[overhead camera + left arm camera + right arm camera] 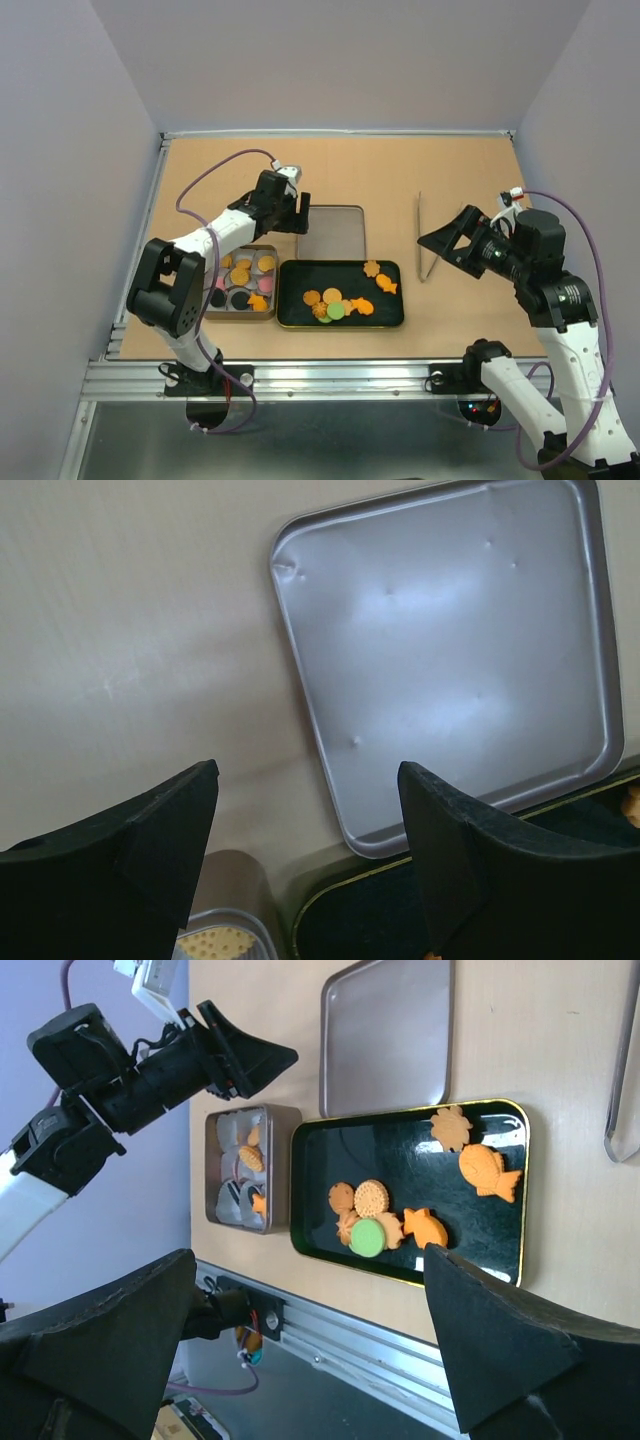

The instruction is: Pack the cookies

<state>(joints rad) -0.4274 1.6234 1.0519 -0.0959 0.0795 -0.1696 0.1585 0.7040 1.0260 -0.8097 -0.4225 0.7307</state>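
Observation:
Several cookies lie on a black tray: a cluster of round orange, tan and green ones, with fish and flower shapes to the right. A metal tin left of the tray holds more cookies in compartments. Its flat lid lies behind the tray. My left gripper is open and empty, hovering at the lid's left edge. My right gripper is open and empty, raised right of the tray. The right wrist view shows the tray cookies and the tin.
Metal tongs lie on the brown table right of the tray, close to my right gripper. The left wrist view shows the lid and a tan cookie in the tin's corner. The table's metal rail runs along the near edge.

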